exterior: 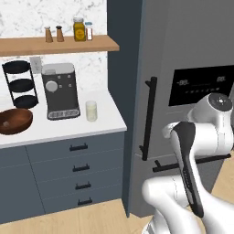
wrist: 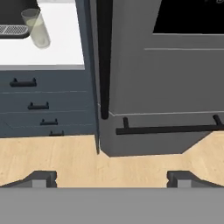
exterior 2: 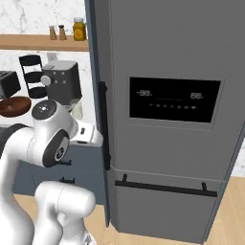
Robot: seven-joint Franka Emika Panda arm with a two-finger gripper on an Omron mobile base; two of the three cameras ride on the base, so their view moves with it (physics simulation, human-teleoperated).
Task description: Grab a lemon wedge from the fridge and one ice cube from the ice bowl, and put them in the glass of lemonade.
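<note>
The fridge (exterior 2: 162, 119) stands shut, a tall dark grey block just right of the white tabletop (exterior: 59, 130). Its black display panel (exterior 2: 173, 99) carries pale segmented digits that read roughly as "88" at each end, with a row of small marks between them too fine to make out. A vertical black bar handle (exterior 2: 103, 125) runs down the door's left edge, and a horizontal bar handle (exterior 2: 165, 187) crosses the lower drawer.

The glass of lemonade (exterior: 92, 110) sits near the tabletop's right edge, just beside the coffee machine (exterior: 61, 90) and apart from it. The ice bowl (exterior: 15, 120) rests at the left, cut off by the frame edge in the left base view; what lies inside it is too small to tell. An amber jar (exterior: 79, 29) on the wooden shelf (exterior: 57, 44) has a label too blurred to read.

In the hand view the gripper (wrist: 111, 178) hangs over bare wood floor (wrist: 57, 157) in front of the fridge's lower corner, jaws spread wide and holding nothing.
</note>
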